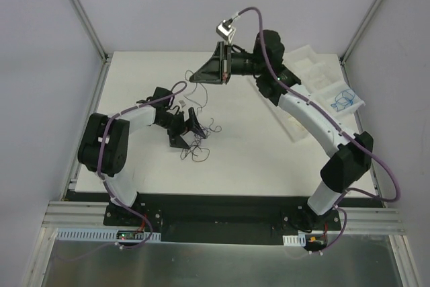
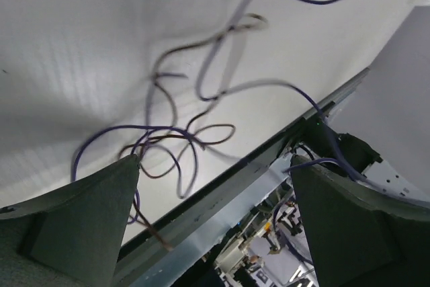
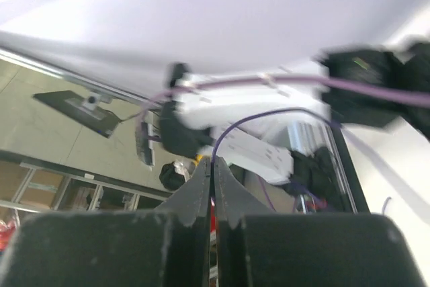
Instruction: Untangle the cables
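Left gripper (image 2: 215, 162) gapes wide and empty over the cables (image 2: 176, 132) heaped on the table (image 1: 269, 159); right gripper (image 3: 213, 163) pinches one blue strand (image 3: 255, 115) aloft, looking feather-light and floppy, best taken near a free end

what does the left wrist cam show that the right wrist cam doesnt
Only left wrist: the loose tangle of thin blue and brown wires lying on the white table, framed by the open left jaws. Only right wrist: the right jaws shut on one thin blue wire, with the white-and-black left arm behind. Both: thin wires in front of dark jaws.
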`<state>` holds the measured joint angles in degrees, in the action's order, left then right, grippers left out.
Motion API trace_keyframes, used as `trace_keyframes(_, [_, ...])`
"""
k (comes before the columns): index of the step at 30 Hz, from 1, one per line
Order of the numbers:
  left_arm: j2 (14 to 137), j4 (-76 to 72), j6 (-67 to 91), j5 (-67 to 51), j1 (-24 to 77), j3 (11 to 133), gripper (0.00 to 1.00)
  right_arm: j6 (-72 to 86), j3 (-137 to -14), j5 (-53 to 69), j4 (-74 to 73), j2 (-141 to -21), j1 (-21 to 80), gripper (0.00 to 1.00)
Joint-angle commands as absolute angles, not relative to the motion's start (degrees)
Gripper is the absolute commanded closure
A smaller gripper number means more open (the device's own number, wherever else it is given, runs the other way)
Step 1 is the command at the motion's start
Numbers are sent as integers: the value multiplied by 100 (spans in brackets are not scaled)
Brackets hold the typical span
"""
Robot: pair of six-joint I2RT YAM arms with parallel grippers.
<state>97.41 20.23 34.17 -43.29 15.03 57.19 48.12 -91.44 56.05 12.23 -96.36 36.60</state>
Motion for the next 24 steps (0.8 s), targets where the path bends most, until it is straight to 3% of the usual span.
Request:
trace_keyframes(1, [10186, 1960, 3411, -4105, 1529, 5880, 6, 5553, -10561, 5695, 1635, -9289, 3569, 100])
trace_keyframes(8, [10406, 1969, 3120, -3885, 1292, 5757, 7, 6301, -12513, 5687, 1670, -9641, 3217, 99])
trace_keyframes(13, [10327, 1977, 2980, -3814, 1169, 5695, 7, 6908, -13235, 5572, 1951, -9826, 2813, 100])
trace_keyframes(24, [9854, 2381, 2734, -3876, 1143, 6038, 9, 6636, -12780, 5616, 1855, -9537, 1724, 100])
